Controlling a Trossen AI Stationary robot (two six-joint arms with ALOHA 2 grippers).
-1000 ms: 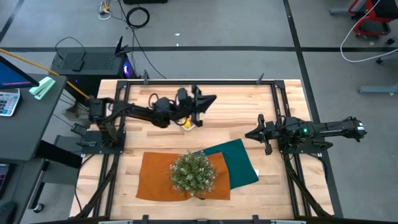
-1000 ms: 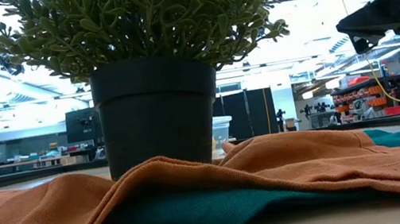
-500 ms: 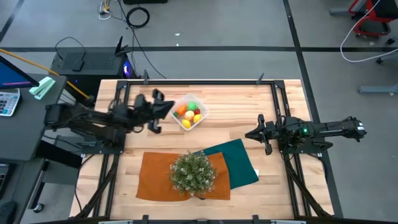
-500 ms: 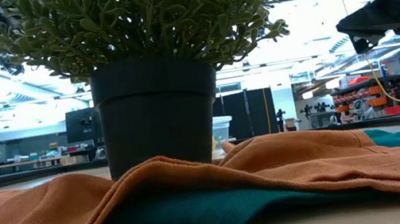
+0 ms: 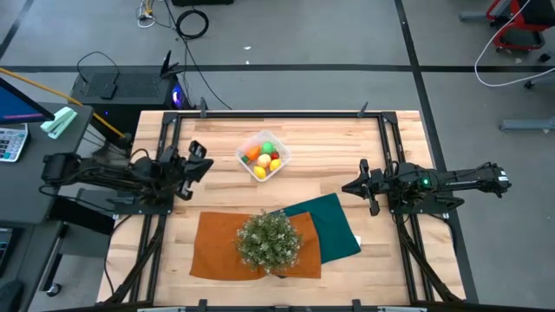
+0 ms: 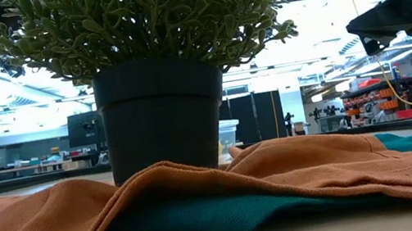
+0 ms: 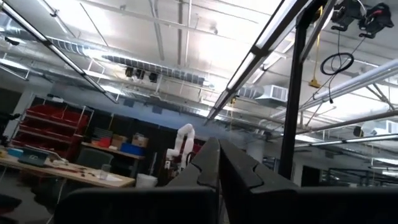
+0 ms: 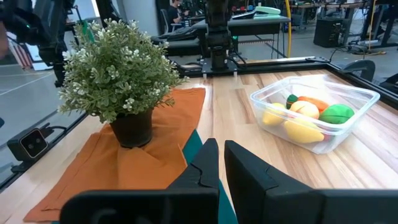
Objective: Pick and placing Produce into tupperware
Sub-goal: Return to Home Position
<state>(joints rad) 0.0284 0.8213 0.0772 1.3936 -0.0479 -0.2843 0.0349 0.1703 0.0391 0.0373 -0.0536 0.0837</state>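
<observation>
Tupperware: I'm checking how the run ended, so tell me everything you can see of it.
The tupperware is a clear plastic tub, squarish with rounded corners, lidless and upright. It sits turned cornerwise on the bare wooden table, apart from the cloths and plant. Inside lies produce: yellow, orange, green, red and peach pieces. Nothing else touches it.

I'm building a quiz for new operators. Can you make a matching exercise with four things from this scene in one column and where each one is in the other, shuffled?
Things:
1. tupperware
2. plant
3. green cloth
4. left gripper

Places:
a. standing on the orange cloth
b. by the left edge of the table
c. around the produce
d. right of the plant in the high view

Pairs: 1-c; 2-a; 3-d; 4-b
</observation>
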